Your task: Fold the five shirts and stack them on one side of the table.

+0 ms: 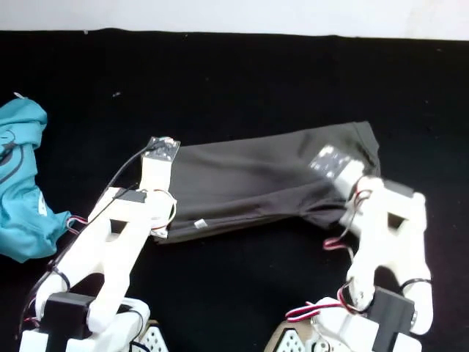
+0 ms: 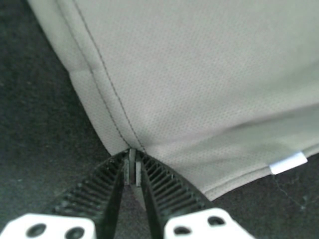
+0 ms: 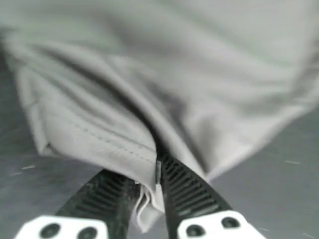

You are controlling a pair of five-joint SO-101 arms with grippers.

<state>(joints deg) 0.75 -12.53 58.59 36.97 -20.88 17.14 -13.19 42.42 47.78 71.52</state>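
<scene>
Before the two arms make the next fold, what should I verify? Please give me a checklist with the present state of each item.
1. Left end effector shut on the hem corner of the dark grey fabric shirt: ok.
2. Right end effector shut on the same shirt's edge: ok.
3. Shirt lying smooth on the table: not ok; it is bunched near the right end effector.
4. Crumpled teal fabric shirt lies apart from the grey one: ok.
5. How many layers the right grip holds: cannot tell.
</scene>
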